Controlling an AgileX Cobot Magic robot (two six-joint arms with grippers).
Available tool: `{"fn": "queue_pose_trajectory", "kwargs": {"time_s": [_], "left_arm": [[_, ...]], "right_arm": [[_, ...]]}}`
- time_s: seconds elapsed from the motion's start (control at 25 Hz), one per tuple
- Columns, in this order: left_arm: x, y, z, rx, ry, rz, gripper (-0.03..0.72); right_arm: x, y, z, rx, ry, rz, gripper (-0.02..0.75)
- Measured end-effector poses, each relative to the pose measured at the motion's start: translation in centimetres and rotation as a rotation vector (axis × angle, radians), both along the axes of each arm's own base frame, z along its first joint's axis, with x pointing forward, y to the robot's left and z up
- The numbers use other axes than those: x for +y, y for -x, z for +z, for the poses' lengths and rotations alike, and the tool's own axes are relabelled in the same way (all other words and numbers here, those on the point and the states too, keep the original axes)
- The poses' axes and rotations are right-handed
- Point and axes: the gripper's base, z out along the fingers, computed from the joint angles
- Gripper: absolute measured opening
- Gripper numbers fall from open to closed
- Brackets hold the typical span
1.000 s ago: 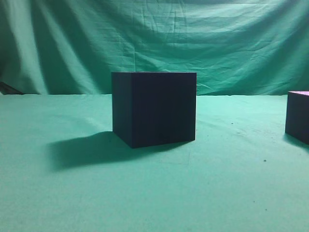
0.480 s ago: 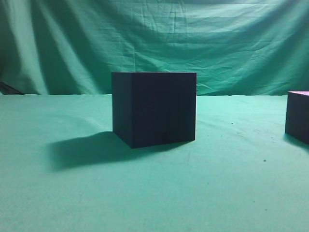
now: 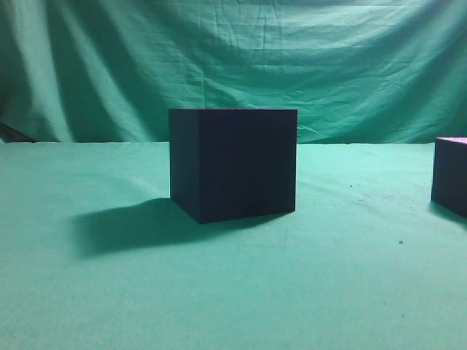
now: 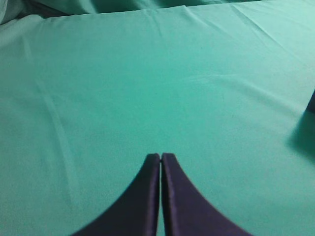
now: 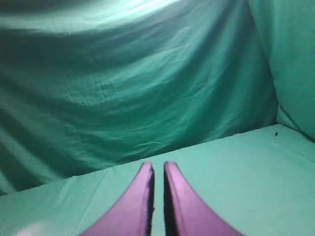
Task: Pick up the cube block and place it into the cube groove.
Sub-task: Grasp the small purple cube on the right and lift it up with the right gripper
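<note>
The large dark box [image 3: 233, 164] stands in the middle of the green table in the exterior view; its top, with the cube groove, is hidden from this low angle. The cube block [image 3: 451, 175], dark with a pinkish top face, sits at the far right edge, partly cut off. Neither gripper shows in the exterior view. My left gripper [image 4: 161, 156] is shut and empty over bare cloth; a dark corner [image 4: 311, 101] shows at the right edge of that view. My right gripper [image 5: 157, 166] is shut and empty, facing the backdrop.
A green cloth [image 3: 219, 292] covers the table and a wrinkled green backdrop [image 3: 233, 58] hangs behind it. The big box casts a shadow [image 3: 124, 226] to its left. A dark strip [image 3: 11, 133] shows at the far left edge.
</note>
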Motion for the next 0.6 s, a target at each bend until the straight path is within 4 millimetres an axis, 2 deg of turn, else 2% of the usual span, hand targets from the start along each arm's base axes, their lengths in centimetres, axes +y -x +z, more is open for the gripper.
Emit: {"fn": "queue_pose_trajectory", "kwargs": {"time_s": [0.08,0.2,0.24,0.4,0.52,0.6], "left_arm": [[0.0,0.0,0.0,0.000,0.000,0.000,0.000],[0.0,0.0,0.0,0.000,0.000,0.000,0.000],[0.0,0.0,0.0,0.000,0.000,0.000,0.000],[0.0,0.0,0.0,0.000,0.000,0.000,0.000],[0.0,0.0,0.0,0.000,0.000,0.000,0.000],[0.0,0.0,0.0,0.000,0.000,0.000,0.000]], "right_arm": [[0.0,0.1,0.5,-0.017,-0.005,-0.001,0.050],[0.3,0.1,2.8,0.051,0.106,0.030,0.050],[0.5,-0.2,4.0,0.105,0.141,0.051,0.050],[1.3,-2.2,6.6,0.396,0.184,0.143,0.050],[1.7,-4.3,6.9,0.592,0.194,0.192,0.050],[2.0,-5.7,6.5,0.703,0.194,0.212,0.050]]}}
